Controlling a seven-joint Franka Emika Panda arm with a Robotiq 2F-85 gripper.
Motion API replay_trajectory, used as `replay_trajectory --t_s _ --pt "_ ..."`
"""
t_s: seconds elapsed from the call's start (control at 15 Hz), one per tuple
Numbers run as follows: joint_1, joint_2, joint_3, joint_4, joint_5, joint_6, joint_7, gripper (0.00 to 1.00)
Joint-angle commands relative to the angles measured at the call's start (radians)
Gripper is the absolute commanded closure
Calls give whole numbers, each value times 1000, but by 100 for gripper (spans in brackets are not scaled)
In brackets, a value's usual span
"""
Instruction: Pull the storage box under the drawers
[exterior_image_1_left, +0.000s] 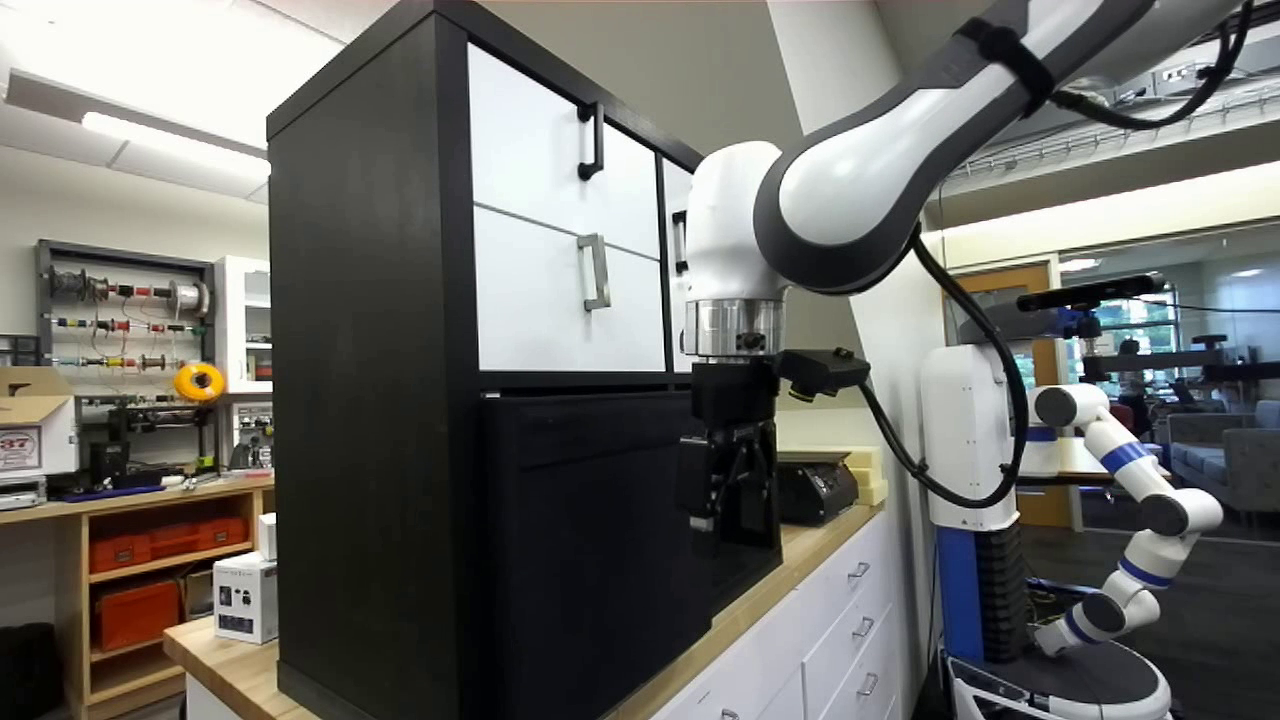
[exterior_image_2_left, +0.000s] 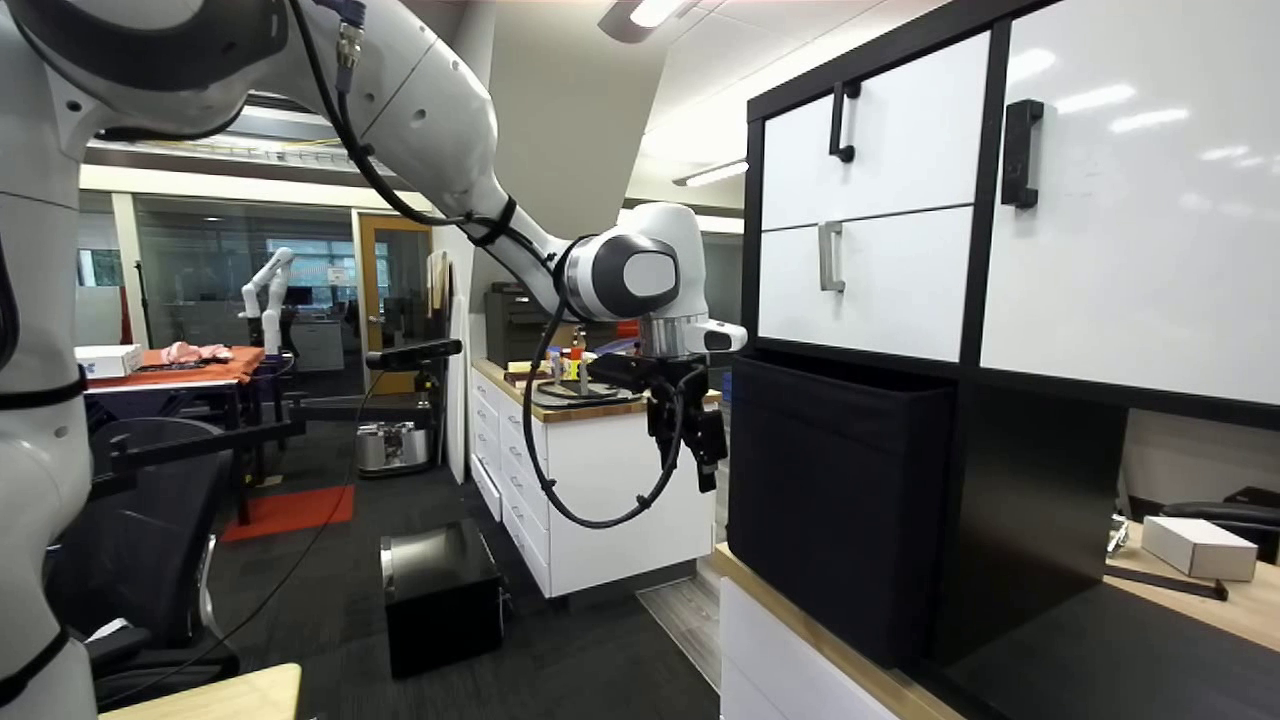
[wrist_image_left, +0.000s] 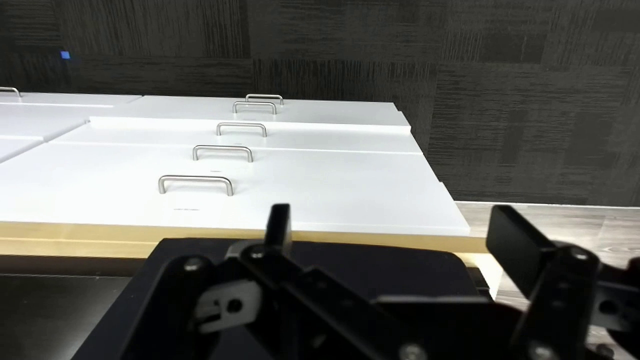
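The storage box (exterior_image_1_left: 600, 540) is a plain matte-black bin below the white drawers (exterior_image_1_left: 570, 290) of the black cabinet. In an exterior view the storage box (exterior_image_2_left: 815, 500) stands out from the cabinet, with its side and a dark gap above its top rim showing. My gripper (exterior_image_1_left: 705, 515) points down in front of the box. It also shows beside the box front (exterior_image_2_left: 700, 470). In the wrist view the gripper (wrist_image_left: 392, 220) has its fingers wide apart with nothing between them, and the dark box face (wrist_image_left: 360, 260) fills the area below. I cannot tell whether they touch.
The cabinet rests on a wooden countertop (exterior_image_1_left: 800, 555) over white drawers with metal handles (wrist_image_left: 200, 180). An open black compartment (exterior_image_2_left: 1040, 500) lies beside the box. A black device (exterior_image_1_left: 815, 487) sits on the counter. A black box (exterior_image_2_left: 445, 590) stands on the floor.
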Motion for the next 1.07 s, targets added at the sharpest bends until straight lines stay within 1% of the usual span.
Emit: replay_trajectory --t_s 0.0,0.27,0.6,1.0 --pt "2 -53 -10 -32 -31 20 10 0" --pt "-2 -81 -2 -39 3 -27 -31 0" --pt "-7 -117 -6 -42 14 -151 -25 0" --pt "-15 -178 -9 -85 1 -220 -6 0"
